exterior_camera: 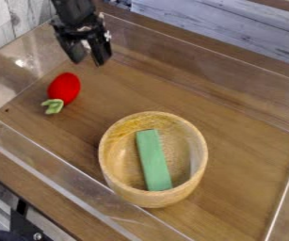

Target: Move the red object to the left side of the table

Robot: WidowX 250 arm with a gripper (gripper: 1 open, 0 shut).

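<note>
A: Where does the red object (64, 87) sit?

B: On the bench (222, 94), close to its left edge, roughly midway between the far-left corner and the near-left one. It lies on its side with the green leafy end pointing toward the near edge. Nothing touches it.

A: And the hand (84, 52)?

B: It hangs above the bench near the far-left corner, pointing steeply down. Its 2 fingers stand wide apart and grip nothing. It is near the red object but clear of it, on the far side.

A: So how far along is the job?

B: Judging by position alone, the red object already rests on the left side of the bench, so the move looks done or nearly so. With the hand empty, I'd read this as either the release finished or a last adjustment pending; I cannot tell which.

A: Anything else on the bench?

B: 1 wooden bowl (114, 166) toward the near-right, holding 1 green block (152, 158), well apart from the red object.
</note>
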